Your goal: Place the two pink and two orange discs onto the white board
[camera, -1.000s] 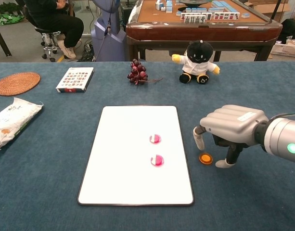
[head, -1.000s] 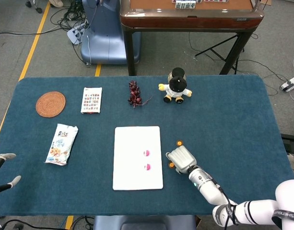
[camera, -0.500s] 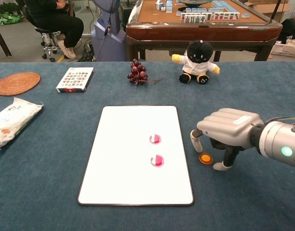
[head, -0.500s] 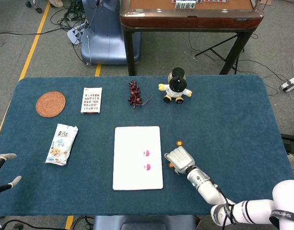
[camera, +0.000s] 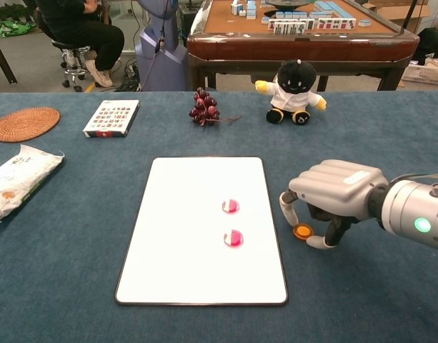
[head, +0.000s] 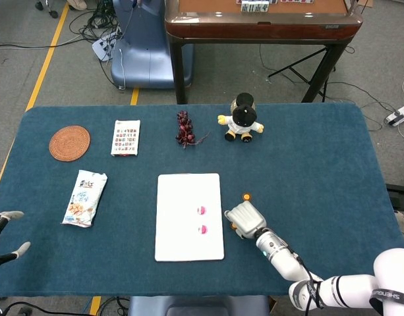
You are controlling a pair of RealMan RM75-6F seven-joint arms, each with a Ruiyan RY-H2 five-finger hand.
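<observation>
A: Blue cloth table (camera: 390, 136), grey floor behind, wooden mahjong table (camera: 297, 36) at the back. Start near. What's your right hand (camera: 331, 194) doing?

B: It's arched over one orange disc (camera: 302, 231), fingers curled down either side, thumb and a fingertip at its edges. Looks like a pinch forming; I can't tell if the disc is off the cloth yet, so treat it as not yet held.

A: And your left hand (head: 4, 237)?

B: Parked at the table's near left edge in the head view, fingers spread, holding nothing.

A: Where's the rest of the task?

B: Both pink discs (camera: 231, 206) already lie on the white board (camera: 197, 271). The second orange disc (head: 246, 196) sits on the cloth just beyond your right hand, off the board.

A: Farther out?

B: Snack packet (camera: 15, 179), woven coaster (camera: 24, 123), card box (camera: 112, 117), grapes (camera: 203, 106), plush toy (camera: 293, 83). Printing on packet and box is too small to read.
</observation>
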